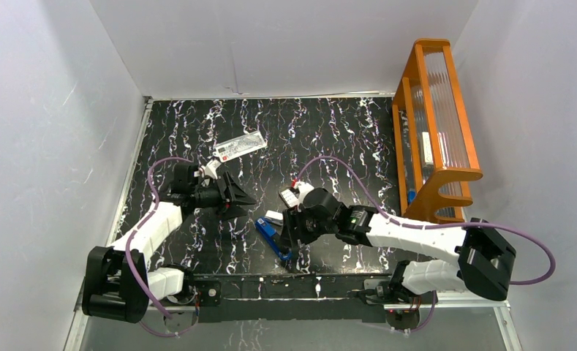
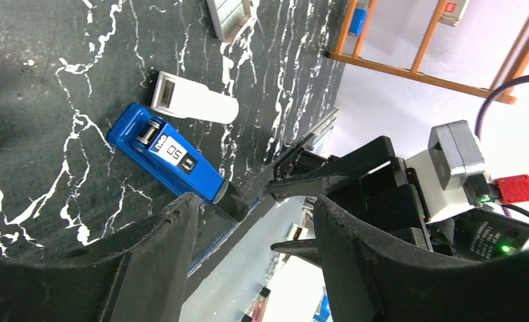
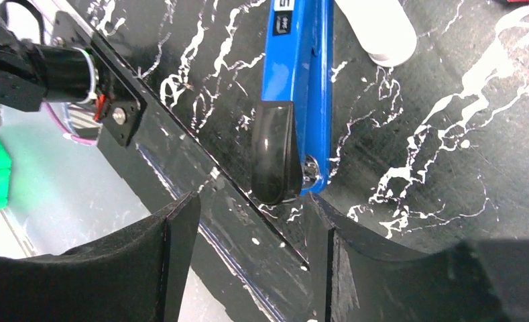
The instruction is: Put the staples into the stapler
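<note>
The blue stapler (image 1: 270,238) lies on the black marbled table near its front edge, lid down as far as I can see. It also shows in the left wrist view, stapler (image 2: 167,154), and in the right wrist view, stapler (image 3: 302,87), black end nearest. My right gripper (image 1: 289,230) (image 3: 251,235) is open just short of that black end, nothing between its fingers. My left gripper (image 1: 235,197) (image 2: 255,208) hangs open and empty to the stapler's left. The staples' red-and-white box (image 1: 292,196) lies behind the right gripper, a white sleeve (image 1: 274,216) (image 2: 191,100) beside the stapler. No staple strip shows.
A flat clear packet (image 1: 240,146) with a white-and-red label lies at the back left of the table. An orange wooden rack (image 1: 435,131) stands along the right edge. The black metal rail (image 1: 285,287) at the table's front edge runs close below the stapler.
</note>
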Robot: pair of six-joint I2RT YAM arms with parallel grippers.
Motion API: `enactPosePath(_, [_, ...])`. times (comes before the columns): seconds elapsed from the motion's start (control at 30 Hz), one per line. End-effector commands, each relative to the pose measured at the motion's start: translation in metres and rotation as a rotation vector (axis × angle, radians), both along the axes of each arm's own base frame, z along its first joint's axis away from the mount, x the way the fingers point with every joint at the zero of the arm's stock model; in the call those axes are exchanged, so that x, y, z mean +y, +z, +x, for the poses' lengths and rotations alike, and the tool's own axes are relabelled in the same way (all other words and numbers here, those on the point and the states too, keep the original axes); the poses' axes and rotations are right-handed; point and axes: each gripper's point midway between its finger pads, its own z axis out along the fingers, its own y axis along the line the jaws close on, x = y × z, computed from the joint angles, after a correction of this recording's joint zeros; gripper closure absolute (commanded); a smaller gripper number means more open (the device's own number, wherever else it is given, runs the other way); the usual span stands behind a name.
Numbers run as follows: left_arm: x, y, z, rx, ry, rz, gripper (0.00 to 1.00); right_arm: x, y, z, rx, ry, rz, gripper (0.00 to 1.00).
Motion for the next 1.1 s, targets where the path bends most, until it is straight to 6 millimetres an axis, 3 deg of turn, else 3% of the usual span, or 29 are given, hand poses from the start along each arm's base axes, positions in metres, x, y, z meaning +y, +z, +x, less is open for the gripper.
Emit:
enactPosePath(0.0, [-0.001,-0.013,-0.006,-0.028,0.001,0.073,0.38,-0.004,-0.009,-0.009,0.017,0.046,-0.067,0.33])
enactPosePath(0.17, [-0.007,-0.038,-0.016,0.001,0.002,0.173,0.37,-0.005,-0.027,-0.007,0.043,0.018,-0.169,0.43])
enactPosePath(0.33, [-0.012,-0.053,-0.018,0.013,0.001,0.221,0.38,0.001,-0.031,-0.003,0.052,0.005,-0.186,0.54])
enactPosePath(0.6, [-0.019,-0.073,-0.024,0.039,-0.015,0.280,0.49,0.013,-0.013,-0.006,0.009,0.057,-0.080,0.44])
enactPosePath(0.9, [-0.020,-0.095,-0.031,0.065,-0.028,0.351,0.60,0.011,-0.050,-0.004,0.074,0.039,-0.223,0.62])
enactPosePath(1.07, [-0.016,-0.108,-0.036,0.092,-0.030,0.394,0.63,0.001,-0.071,-0.010,0.141,0.016,-0.319,0.66])
